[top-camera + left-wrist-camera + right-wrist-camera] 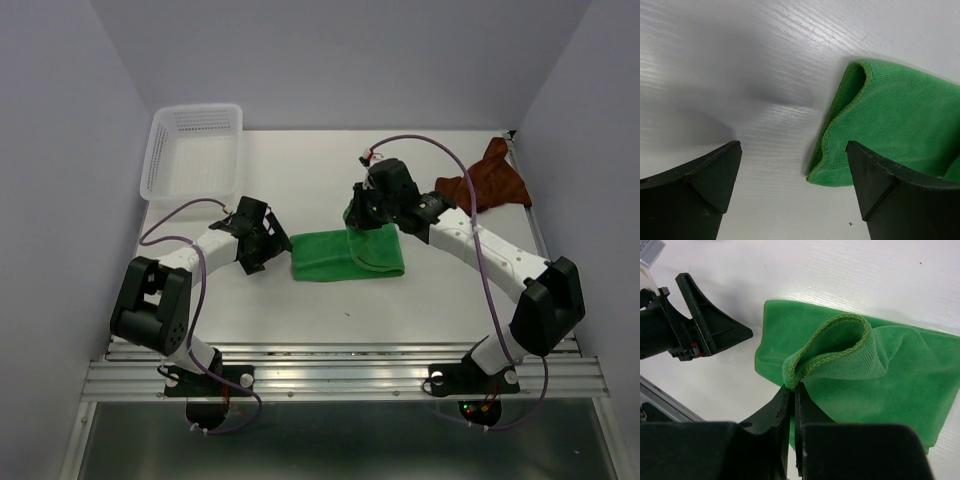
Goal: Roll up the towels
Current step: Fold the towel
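The green towel (335,260) lies folded flat at the middle of the table. My right gripper (362,215) is shut on its far right corner and holds that edge lifted and curled back over the cloth. The right wrist view shows the pinched hem at the right gripper (795,387), with the green towel (890,390) spread beyond. My left gripper (268,245) is open just left of the towel, low over the table. In its wrist view the left gripper (792,147) frames bare table and the green towel (890,120) near its right finger. The rust-brown towel (492,180) lies crumpled at the far right.
A white mesh basket (195,108) stands at the far left corner. Grey walls close in the table on three sides. The left gripper (705,327) shows in the right wrist view, left of the towel. A metal rail (340,375) runs along the near edge.
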